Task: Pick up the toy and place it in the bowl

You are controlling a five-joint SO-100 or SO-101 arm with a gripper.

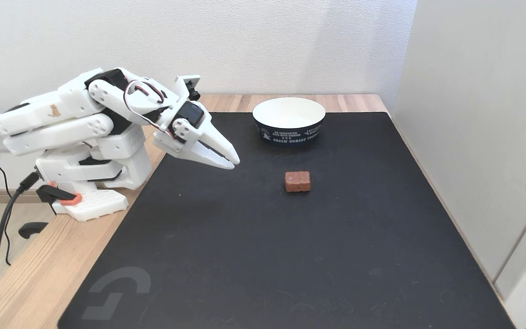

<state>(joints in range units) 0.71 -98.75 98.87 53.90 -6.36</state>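
The toy [297, 181], a small reddish-brown brick-like block, lies on the black mat near its middle. Behind it, at the mat's far edge, stands the bowl [289, 120], white inside and dark navy outside with white lettering; nothing is in it. My white gripper [232, 161] hangs a little above the mat to the left of the toy, well apart from it, pointing right and down. Its two fingers lie close together with the tips nearly touching, and they hold nothing.
The black mat [254, 256] covers most of the wooden table [30, 283]. The arm's base [94, 201] is clamped at the table's left edge, with cables hanging off it. A white wall panel [482, 137] runs along the mat's right side.
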